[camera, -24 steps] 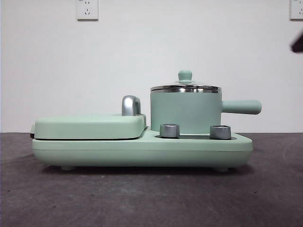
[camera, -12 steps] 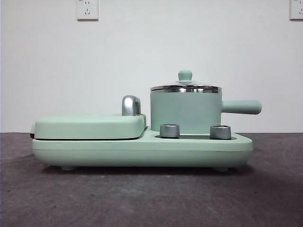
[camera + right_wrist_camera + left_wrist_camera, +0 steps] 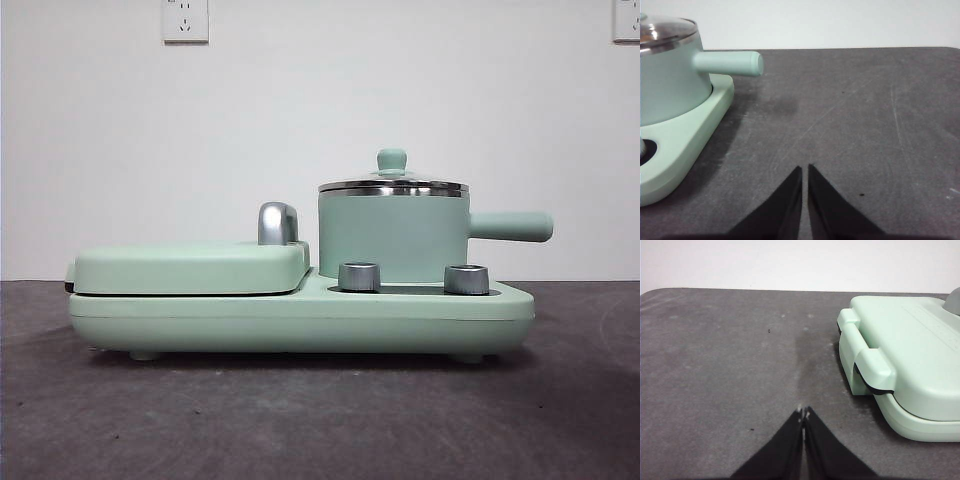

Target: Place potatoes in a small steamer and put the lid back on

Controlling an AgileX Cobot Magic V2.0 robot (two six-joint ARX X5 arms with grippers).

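The mint-green small steamer (image 3: pixel 392 238) stands on the right side of the mint base, its straight handle (image 3: pixel 510 227) pointing right. It also shows in the right wrist view (image 3: pixel 670 85). The glass lid (image 3: pixel 392 184) with its mint knob sits on the steamer. The potato is hidden or out of view. My left gripper (image 3: pixel 803 413) is shut and empty above the bare table beside the griddle end. My right gripper (image 3: pixel 805 168) is shut and empty above the table to the side of the steamer handle. Neither gripper shows in the front view.
The flat mint griddle (image 3: pixel 190 268) with a chrome handle (image 3: pixel 277 223) lies on the left of the appliance base (image 3: pixel 300 320). Two chrome dials (image 3: pixel 359 277) sit in front of the steamer. The griddle's end (image 3: pixel 900 365) is close to my left gripper.
A black arm tip at the front view's upper right edge one second ago has left the view. The steamer, lid and griddle have not moved.
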